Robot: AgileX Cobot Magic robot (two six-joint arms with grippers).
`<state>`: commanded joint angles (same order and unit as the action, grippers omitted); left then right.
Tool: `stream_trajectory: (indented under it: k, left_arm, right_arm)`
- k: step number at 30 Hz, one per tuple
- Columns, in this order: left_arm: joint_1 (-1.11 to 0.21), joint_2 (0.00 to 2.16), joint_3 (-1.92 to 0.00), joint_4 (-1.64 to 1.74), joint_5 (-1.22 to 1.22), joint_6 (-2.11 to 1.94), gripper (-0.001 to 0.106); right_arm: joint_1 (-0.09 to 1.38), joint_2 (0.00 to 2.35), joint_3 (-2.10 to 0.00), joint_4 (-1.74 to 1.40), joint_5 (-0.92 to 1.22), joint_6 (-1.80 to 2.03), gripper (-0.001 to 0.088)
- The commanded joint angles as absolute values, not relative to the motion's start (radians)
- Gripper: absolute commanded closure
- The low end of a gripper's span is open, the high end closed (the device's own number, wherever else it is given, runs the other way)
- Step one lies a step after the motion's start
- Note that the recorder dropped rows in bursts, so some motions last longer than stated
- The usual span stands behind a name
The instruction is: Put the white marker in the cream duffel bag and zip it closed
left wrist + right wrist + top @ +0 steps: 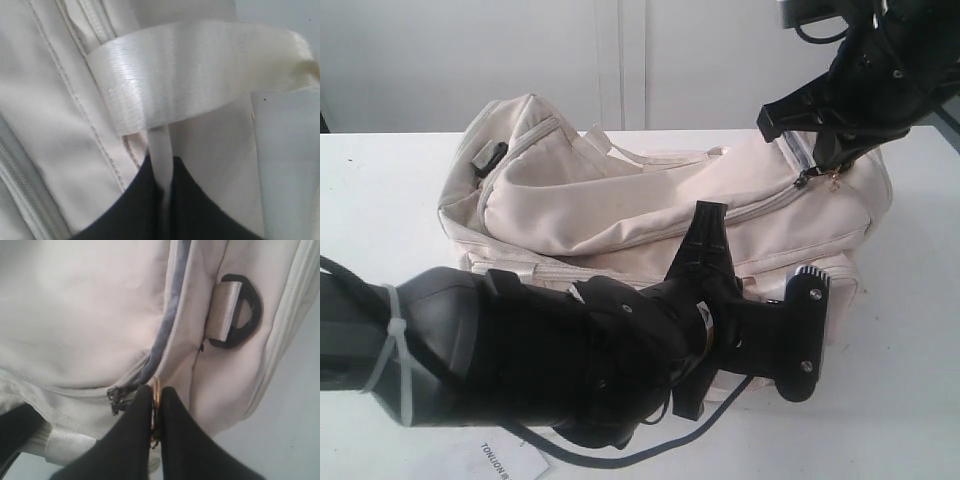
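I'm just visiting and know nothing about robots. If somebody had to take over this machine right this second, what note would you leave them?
Left pincer: shut on a strip of the bag's webbing handle.
Right pincer: shut on the gold ring of the zip pull.
Cream duffel bag: lies between the two arms.
White marker: not in view anywhere, so I cannot confirm it is inside.
Done: the zip looks closed along most of the top.
Left: check for the marker, draw the zip through the short open stretch at the end by the right pincer, then release both.
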<state>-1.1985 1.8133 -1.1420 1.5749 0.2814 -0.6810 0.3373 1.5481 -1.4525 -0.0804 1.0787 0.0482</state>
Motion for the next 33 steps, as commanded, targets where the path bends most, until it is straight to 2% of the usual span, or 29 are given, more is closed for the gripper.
stream_trajectory:
  k: [8, 17, 33]
  left_arm:
    - [-1.198, 1.813, -1.142, 1.559, 0.28, -0.681, 0.105]
    - [-1.198, 1.813, -1.142, 1.552, 0.28, -0.681, 0.105]
    - [-1.198, 1.813, -1.142, 1.548, 0.28, -0.681, 0.105]
  right_arm:
    - [0.337, 1.548, -1.452, -0.107, 0.998, 0.048, 0.0868]
    - [0.337, 1.548, -1.452, -0.282, 0.92, 0.112, 0.0868]
    - [0.337, 1.579, -1.452, -0.292, 0.745, 0.141, 0.0868]
